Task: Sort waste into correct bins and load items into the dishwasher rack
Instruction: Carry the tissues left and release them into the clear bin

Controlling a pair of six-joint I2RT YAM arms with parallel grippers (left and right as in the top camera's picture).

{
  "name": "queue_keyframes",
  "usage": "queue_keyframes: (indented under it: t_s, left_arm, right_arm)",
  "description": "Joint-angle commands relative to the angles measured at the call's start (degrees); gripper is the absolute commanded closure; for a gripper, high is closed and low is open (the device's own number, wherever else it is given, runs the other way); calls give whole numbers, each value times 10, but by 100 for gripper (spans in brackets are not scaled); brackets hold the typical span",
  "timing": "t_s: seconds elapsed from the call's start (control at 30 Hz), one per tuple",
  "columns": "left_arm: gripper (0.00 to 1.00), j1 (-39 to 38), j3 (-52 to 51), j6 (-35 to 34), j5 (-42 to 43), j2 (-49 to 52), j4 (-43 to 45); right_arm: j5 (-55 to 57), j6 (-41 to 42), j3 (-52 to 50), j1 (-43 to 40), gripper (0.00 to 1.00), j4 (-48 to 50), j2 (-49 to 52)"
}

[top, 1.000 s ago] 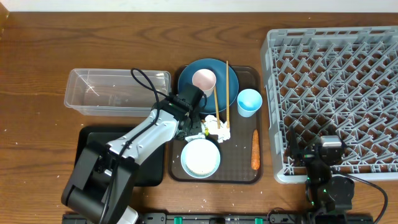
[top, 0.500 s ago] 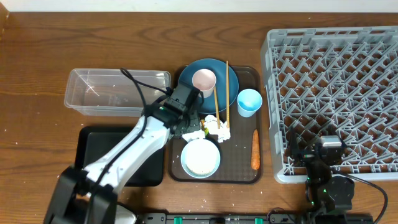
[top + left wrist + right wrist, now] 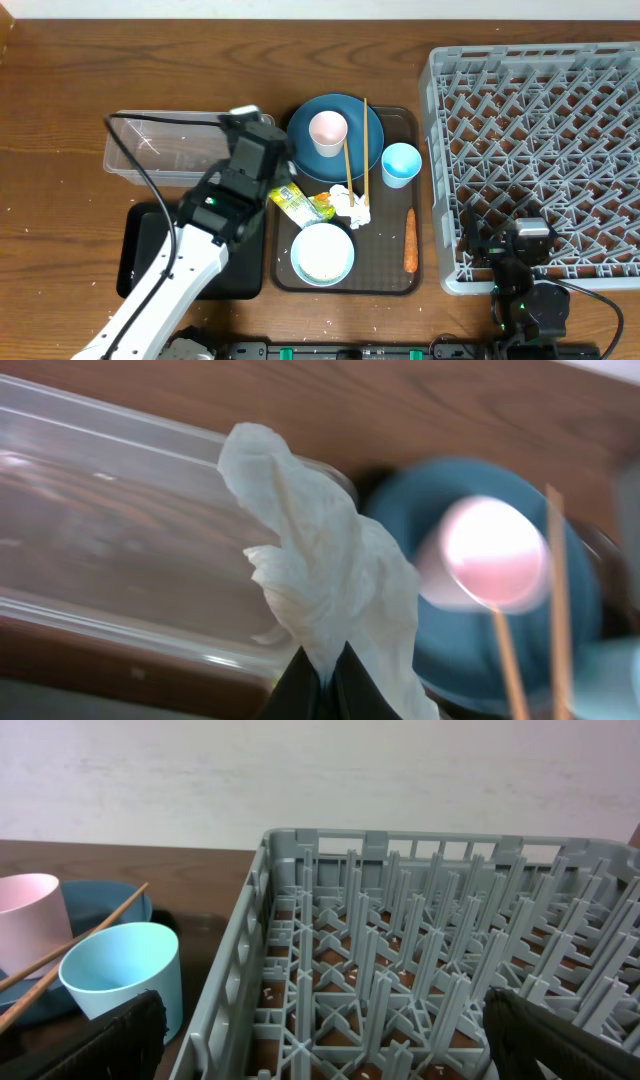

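Observation:
My left gripper [image 3: 322, 672] is shut on a piece of crumpled white paper [image 3: 330, 570] and holds it over the right end of the clear tub [image 3: 170, 150]. From above, the left gripper [image 3: 246, 122] sits at the tub's right rim. The yellow-green wrapper [image 3: 300, 205], more white paper [image 3: 351, 208], the carrot [image 3: 410, 240] and the light blue bowl [image 3: 322, 253] lie on the brown tray [image 3: 385, 275]. The pink cup [image 3: 328, 130] stands on the blue plate [image 3: 350, 112], with the chopsticks [image 3: 365, 150] across it. My right gripper [image 3: 335, 1050] stands open at the rack's [image 3: 540, 150] near-left corner.
The black tray [image 3: 145, 250] lies in front of the clear tub, partly under my left arm. The light blue cup [image 3: 400, 163] stands between the plate and the rack. Small white grains dot the floor of the rack [image 3: 400, 980].
My left arm lifted the white paper off the brown tray and swung left and back to the clear tub. The wrapper now lies uncovered. The right arm has not moved.

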Motion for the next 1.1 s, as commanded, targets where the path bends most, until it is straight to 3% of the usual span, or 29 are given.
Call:
queue_keyframes:
  t_s: [0.0,0.5,0.67,0.77,1.07]
  left_arm:
    - [94,30,-4,7,-86,18,11]
    - [94,184,-4,7,-115,162,91]
    - [83,192,-4,7,-115,180,97]
    - [52,192,-4,7,-115,179,97]
    - [49,176,-4,25,-115,129,92]
  right_arm:
    - [0,-2,0,-5,1,-2,-3]
    - [0,-2,0,-5,1,-2,-3]
    - [0,-2,0,-5,1,-2,-3]
    - [0,-2,0,-5,1,-2,-3]
    - [0,-2,0,-5,1,-2,-3]
